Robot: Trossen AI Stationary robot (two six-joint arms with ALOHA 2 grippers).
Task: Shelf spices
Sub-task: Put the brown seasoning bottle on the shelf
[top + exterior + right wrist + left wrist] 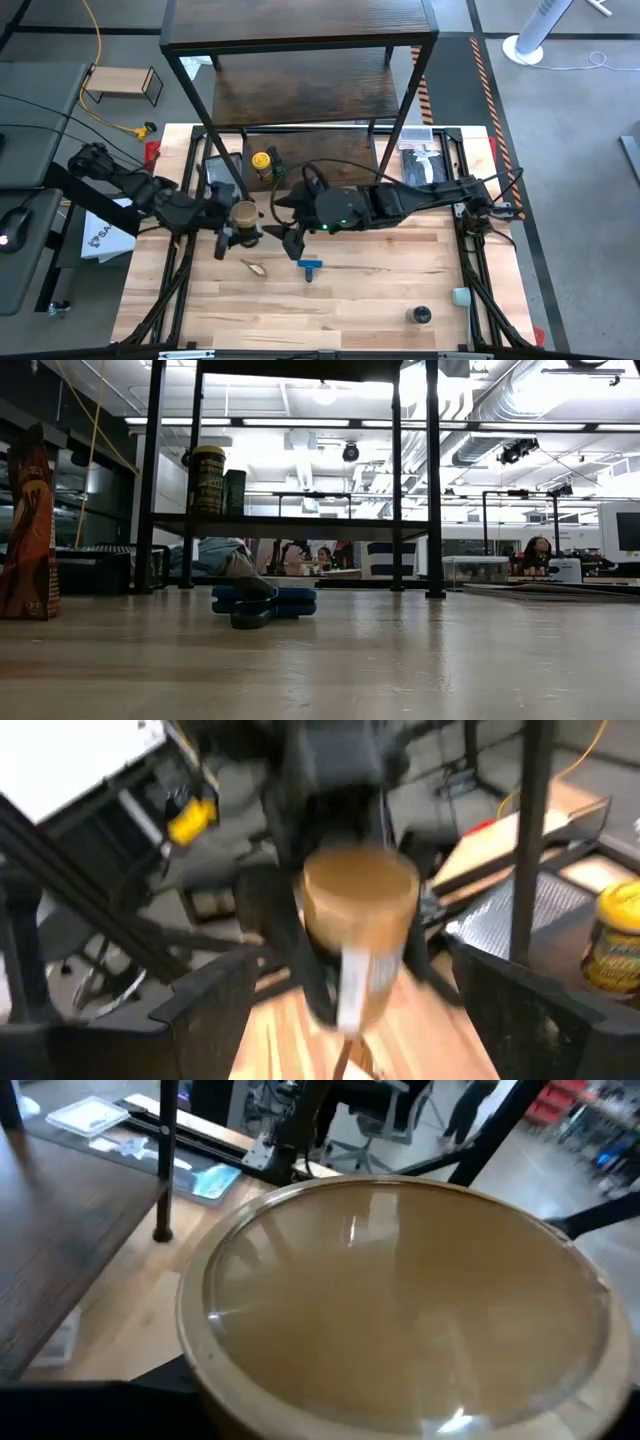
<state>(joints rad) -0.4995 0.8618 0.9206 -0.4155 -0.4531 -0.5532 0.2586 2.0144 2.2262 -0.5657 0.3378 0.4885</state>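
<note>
the left tool (232, 226) is clamped on the tan-lidded jar (243, 213), held above the counter (380, 290) just in front of the shelf (300, 90). the right tool (290, 215), fingers apart, seems to sit just beside it. the yellow-lidded jar (262, 163) stands on the lowest shelf board.

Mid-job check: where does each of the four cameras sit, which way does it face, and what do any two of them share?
High view: overhead, straight down; both arms, left gripper holding the tan-lidded jar, right gripper beside it.
Low view: table height, level across; shelf, blue T-shaped piece; no arm visible.
Left wrist view: on the left arm; the tan lid fills it.
Right wrist view: on the right arm, own fingers open, facing the held jar.
Shared: high and right wrist views both show the yellow-lidded jar.
</note>
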